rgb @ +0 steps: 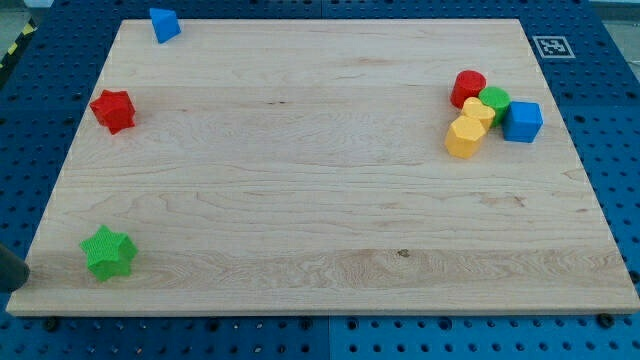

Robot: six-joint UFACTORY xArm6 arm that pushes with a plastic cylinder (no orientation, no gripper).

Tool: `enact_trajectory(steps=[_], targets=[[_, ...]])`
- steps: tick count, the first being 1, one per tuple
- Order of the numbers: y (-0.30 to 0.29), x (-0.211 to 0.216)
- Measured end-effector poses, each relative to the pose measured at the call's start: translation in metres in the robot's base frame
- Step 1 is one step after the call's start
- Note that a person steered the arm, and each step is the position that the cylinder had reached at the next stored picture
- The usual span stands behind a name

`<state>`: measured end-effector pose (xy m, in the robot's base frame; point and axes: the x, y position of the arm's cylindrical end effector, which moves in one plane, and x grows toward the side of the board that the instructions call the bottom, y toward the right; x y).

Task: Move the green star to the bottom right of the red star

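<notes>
The green star point(108, 252) lies near the board's bottom left corner. The red star point(113, 110) lies at the left edge, well above the green star toward the view's top. A dark piece of my rod enters at the view's bottom left edge. My tip point(24, 272) is just left of the green star, apart from it, at the board's left rim.
A blue triangular block point(164, 24) sits at the top left. At the right a tight cluster holds a red cylinder point(468, 88), a green cylinder point(494, 101), a blue cube point(522, 121) and two yellow blocks point(463, 136). The wooden board point(320, 200) rests on a blue perforated table.
</notes>
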<state>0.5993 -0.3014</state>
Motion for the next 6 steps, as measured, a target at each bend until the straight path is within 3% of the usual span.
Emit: enact_trajectory(steps=[2, 4, 6], targets=[[0.049, -0.024], [0.121, 0.002], [0.155, -0.033]])
